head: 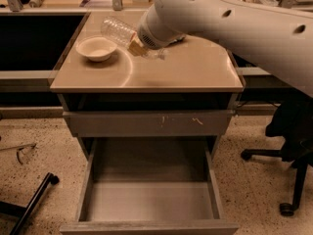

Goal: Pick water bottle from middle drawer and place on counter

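The water bottle [116,30], clear and ribbed, is tilted in the air over the back left of the tan counter [195,70], its base pointing up and left. My gripper [140,47] sits at the end of the big white arm [230,18] and is shut on the bottle's neck end, a tan finger pad [133,47] against it. The bottle's cap end pokes out past the gripper, and no label shows. The middle drawer [151,202] stands pulled out below the counter, with nothing showing on its grey floor.
A small white bowl [96,48] sits on the counter's left side, just left of the bottle. A scratched grey drawer front [146,123] is closed above the open drawer. A black office chair [293,141] stands at right, a black bar [32,202] lies on the floor at left.
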Tool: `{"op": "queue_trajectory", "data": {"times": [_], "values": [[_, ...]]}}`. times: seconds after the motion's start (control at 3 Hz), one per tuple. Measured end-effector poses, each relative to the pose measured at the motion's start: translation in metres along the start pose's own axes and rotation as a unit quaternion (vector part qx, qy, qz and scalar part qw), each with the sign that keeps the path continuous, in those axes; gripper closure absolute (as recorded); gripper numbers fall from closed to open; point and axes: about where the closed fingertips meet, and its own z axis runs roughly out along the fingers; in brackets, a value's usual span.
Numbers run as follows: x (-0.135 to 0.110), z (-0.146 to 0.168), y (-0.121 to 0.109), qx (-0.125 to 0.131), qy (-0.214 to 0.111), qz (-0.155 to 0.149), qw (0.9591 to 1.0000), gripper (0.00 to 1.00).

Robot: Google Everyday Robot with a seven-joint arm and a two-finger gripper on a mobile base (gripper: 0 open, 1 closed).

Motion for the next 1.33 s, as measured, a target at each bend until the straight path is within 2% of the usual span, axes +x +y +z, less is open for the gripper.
{"op": "queue_trajectory", "data": {"times": [0.33, 0.67, 1.0, 1.33], "values": [[0.009, 0.028, -0.022, 0.006, 0.032, 0.007, 0.9994, 1.0], [0.036, 0.053, -0.03, -0.008, 0.068, 0.032, 0.9972, 1.0], [0.071, 0.064, -0.026, -0.021, 0.092, 0.075, 0.9927, 1.0], [0.1, 0.077, -0.015, -0.039, 0.119, 0.093, 0.9878, 1.0]]}}
